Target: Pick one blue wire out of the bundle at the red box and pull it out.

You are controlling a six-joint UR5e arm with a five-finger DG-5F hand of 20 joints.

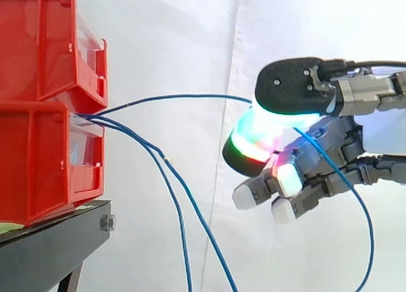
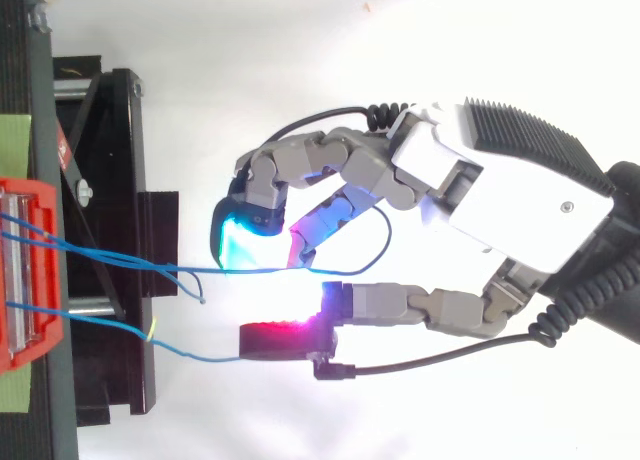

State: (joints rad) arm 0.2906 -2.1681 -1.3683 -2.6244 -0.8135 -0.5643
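**One blue wire passing through the hand, stretched level from the red bins**

One blue wire (image 1: 177, 96) ran from the gap between the upper red bin (image 1: 44, 44) and the lower red bin (image 1: 38, 165) across to the hand (image 1: 330, 143). Its long axis lay roughly level. It left the bins at the left, rose in a shallow arc and pointed right towards the fingers.

The hand was partly open around this wire. Its fingers were curled, and the wire passed between the dark-backed thumb (image 1: 292, 86) and a glowing finger pad (image 1: 254, 139). Past the fingers, the rest of the wire came out on the palm side, slanted down to the right and then hung almost straight to the lower edge of the side view.

From above, the same wire lay left to right, from the red box (image 2: 30, 190) to the cyan-lit pad (image 2: 240, 245), with the palm (image 2: 500, 190) further right.

Two other blue wires (image 1: 209, 241) left the same gap. They drooped away from the bins and fell steeply down and to the right, well apart from the hand in the side view. From above, one lower wire reached the red-lit thumb pad (image 2: 275, 340), but whether it touched the pad could not be told.

The bins stood stacked on the black stand (image 1: 57, 241) before the white curtain (image 1: 177, 38).
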